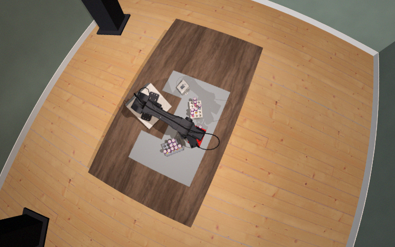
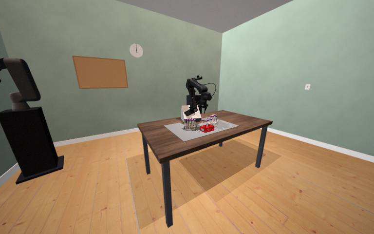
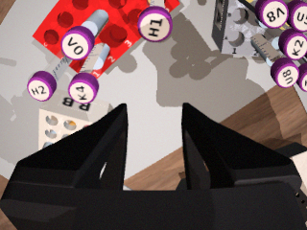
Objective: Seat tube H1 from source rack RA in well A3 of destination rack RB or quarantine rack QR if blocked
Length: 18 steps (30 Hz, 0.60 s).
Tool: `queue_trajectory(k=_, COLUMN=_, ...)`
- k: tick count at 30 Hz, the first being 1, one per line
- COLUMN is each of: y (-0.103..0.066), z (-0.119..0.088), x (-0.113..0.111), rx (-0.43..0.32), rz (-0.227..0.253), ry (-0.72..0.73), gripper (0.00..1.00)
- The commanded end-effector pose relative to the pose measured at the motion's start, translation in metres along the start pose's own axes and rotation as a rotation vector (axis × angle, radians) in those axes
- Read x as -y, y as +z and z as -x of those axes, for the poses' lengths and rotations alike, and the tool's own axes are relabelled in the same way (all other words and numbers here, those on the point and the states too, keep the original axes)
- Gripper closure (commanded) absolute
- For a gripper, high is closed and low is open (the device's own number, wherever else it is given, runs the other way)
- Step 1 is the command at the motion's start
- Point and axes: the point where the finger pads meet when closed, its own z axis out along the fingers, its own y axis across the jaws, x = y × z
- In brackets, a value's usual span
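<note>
My gripper (image 3: 154, 113) (image 2: 203, 111) hangs above the mat with its fingers part-way apart and nothing between them. Tube H1 (image 3: 154, 25), purple-capped, stands at the red rack QR (image 3: 55, 25) (image 1: 203, 130) (image 2: 207, 128), ahead of the fingers in the wrist view. Its exact well and foot are hidden by its cap. Tube V0 (image 3: 77, 44) also stands in QR. Tube K4 (image 3: 83, 89) and tube H2 (image 3: 41, 87) show upper left. The white rack RB (image 3: 96, 111) (image 1: 200, 113) is partly covered by a finger; its well A3 cannot be made out. The grey rack RA (image 3: 245, 46) (image 1: 173, 153) holds several tubes.
The DONE box (image 1: 183, 85) sits beyond RB, near the mat's upper edge in the top view. Tube U8 (image 3: 285, 73) stands at RA's near side, right of the gripper. The arm (image 1: 168, 120) passes between RB and RA and covers much of QR.
</note>
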Motion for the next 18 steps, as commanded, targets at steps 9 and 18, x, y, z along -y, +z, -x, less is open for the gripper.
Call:
queue_trajectory(k=9, y=-0.005, z=-0.055, x=0.001, rx=0.041, rz=-0.001, ry=0.028, gripper=0.7)
queue_trajectory(k=18, y=-0.01, z=-0.022, x=-0.061, rx=0.055, rz=0.024, ry=0.039, gripper=0.7)
